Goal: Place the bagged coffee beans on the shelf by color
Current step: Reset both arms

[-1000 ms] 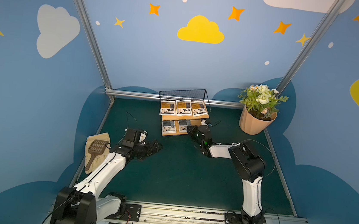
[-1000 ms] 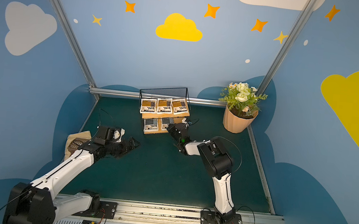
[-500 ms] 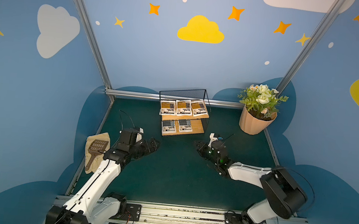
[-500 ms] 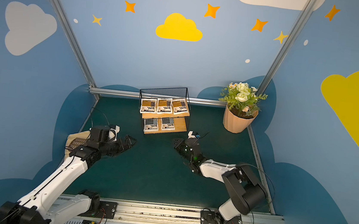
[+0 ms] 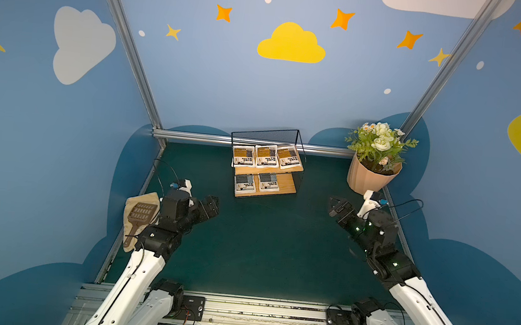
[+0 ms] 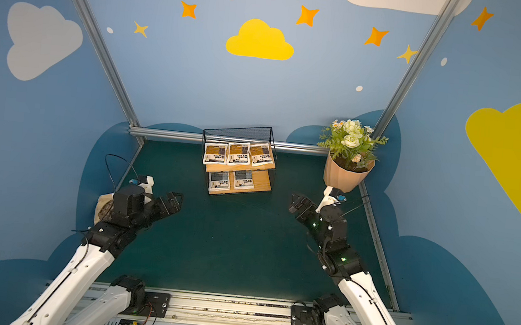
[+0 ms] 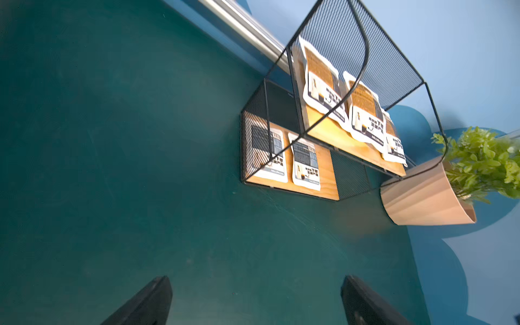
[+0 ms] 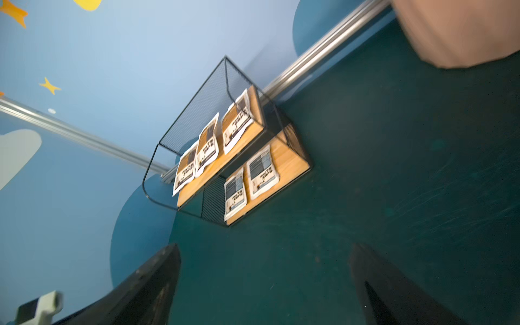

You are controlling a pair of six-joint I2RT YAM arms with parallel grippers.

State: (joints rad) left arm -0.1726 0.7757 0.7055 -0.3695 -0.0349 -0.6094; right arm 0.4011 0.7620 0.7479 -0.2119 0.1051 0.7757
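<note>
The shelf (image 5: 289, 185) stands at the back middle of the green table. Three orange-labelled bagged coffee beans (image 5: 266, 156) lie side by side on its upper board. Two grey-blue ones (image 5: 244, 183) lie on the lower board. My left gripper (image 5: 213, 202) hovers open to the front left of the shelf, nothing between its fingers (image 7: 161, 284). My right gripper (image 5: 335, 204) hangs open to the shelf's right, also empty (image 8: 264, 249). Both wrist views show the shelf (image 7: 326, 180) (image 8: 289, 157) with its bags from a distance.
A peach ribbed flower pot (image 5: 370, 180) with white flowers stands at the back right, close behind my right gripper. A tan cloth (image 5: 148, 198) with a brown grid-patterned tool (image 5: 140, 213) lies at the left edge beside my left arm. Blue walls enclose three sides.
My right gripper has drawn back from the shelf's lower board to the right side and has opened. My left arm has pulled back a little toward the front left.
</note>
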